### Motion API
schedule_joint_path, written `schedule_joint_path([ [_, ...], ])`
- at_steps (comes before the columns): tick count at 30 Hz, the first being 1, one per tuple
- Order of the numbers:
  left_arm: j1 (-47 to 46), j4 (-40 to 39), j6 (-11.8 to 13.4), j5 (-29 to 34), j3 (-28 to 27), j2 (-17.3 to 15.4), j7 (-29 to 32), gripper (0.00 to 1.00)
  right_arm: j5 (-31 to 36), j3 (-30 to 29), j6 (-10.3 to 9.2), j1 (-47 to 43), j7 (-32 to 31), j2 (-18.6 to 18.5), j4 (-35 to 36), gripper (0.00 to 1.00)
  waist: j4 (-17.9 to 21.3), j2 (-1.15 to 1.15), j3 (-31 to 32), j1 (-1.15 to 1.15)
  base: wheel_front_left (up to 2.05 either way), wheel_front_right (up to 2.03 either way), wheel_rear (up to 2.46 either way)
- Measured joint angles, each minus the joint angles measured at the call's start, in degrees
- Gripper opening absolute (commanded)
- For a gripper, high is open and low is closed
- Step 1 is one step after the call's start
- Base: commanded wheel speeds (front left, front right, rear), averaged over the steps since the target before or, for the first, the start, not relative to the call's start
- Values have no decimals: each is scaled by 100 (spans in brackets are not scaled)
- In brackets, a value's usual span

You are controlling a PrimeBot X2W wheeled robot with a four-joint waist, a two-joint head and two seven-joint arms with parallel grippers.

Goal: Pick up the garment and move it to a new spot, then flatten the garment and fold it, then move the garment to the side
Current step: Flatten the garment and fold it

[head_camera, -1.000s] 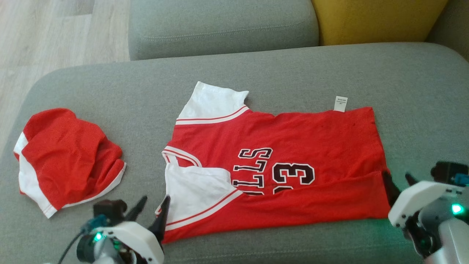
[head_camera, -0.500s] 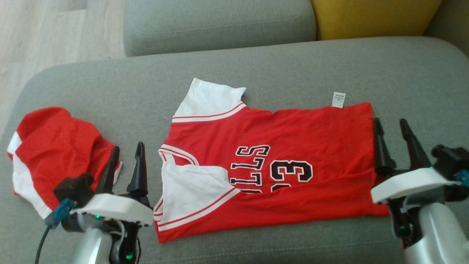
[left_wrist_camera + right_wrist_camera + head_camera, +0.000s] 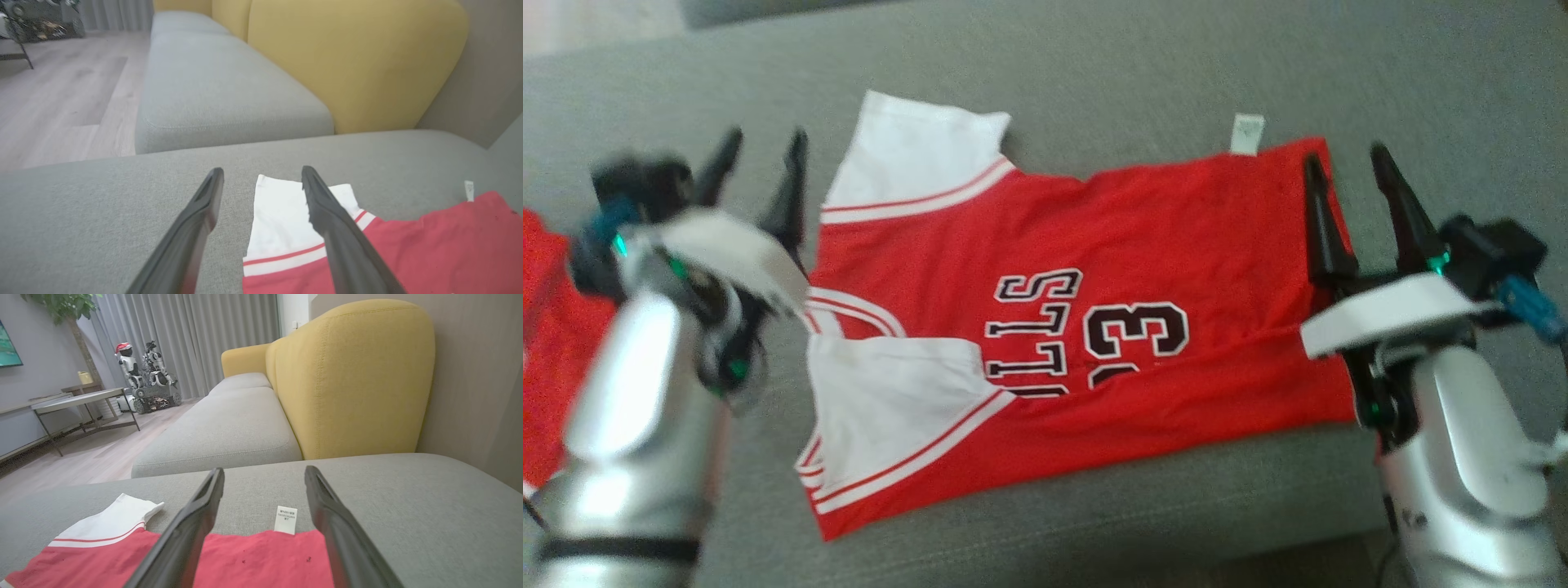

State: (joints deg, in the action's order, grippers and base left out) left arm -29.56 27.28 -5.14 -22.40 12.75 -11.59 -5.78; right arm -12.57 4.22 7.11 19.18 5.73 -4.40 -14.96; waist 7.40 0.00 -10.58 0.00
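Note:
The garment [image 3: 1094, 269] is a red jersey with white sleeves and black lettering, lying flat on the grey sofa seat [image 3: 1094, 65] with its near long edge folded over. In the left wrist view its white far sleeve [image 3: 282, 216] lies between and under my fingers. My left gripper [image 3: 764, 147] hovers open just left of that sleeve, holding nothing. Over the jersey's right hem my right gripper [image 3: 1343, 163] stands open and empty too. The right wrist view shows the red hem [image 3: 261, 559] and its white care label [image 3: 286, 519] between the fingers.
A second red and white garment [image 3: 547, 327] lies crumpled at the far left, partly behind my left forearm. Yellow backrest cushions [image 3: 351, 375] rise behind the seat. Another grey seat cushion [image 3: 220, 90] adjoins at the back, with wooden floor [image 3: 61, 98] beyond.
Both grippers have risen and moved forward from the jersey's near corners to its far side. The head camera has tilted down and nearer, shifting the whole picture.

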Motion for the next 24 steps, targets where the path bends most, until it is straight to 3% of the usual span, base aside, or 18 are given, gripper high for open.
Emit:
schedule_joint_path([
  [5, -1437, 896, -193, -241, 170, -544, 1448, 100, 118, 232, 0, 645, -71, 63, -80, 100, 408, 0, -626, 0, 0, 0, 0],
  [11, -2502, 1302, -200, -554, 569, -1061, 2398, 100, -24, 528, 0, 1116, -12, 91, -160, 100, 852, 0, -1130, 2, 0, 0, 0],
  [19, -2874, 1551, -201, -857, 1467, -1545, 2932, 100, -332, 706, 0, 1356, 176, 94, -312, 100, 1245, 0, -1566, 1, 0, 0, 0],
  [24, -3044, 1642, -208, -1051, 1856, -1669, 2948, 100, -408, 757, 0, 1376, 285, 94, -402, 100, 1353, 0, -1695, 1, 0, 0, 0],
])
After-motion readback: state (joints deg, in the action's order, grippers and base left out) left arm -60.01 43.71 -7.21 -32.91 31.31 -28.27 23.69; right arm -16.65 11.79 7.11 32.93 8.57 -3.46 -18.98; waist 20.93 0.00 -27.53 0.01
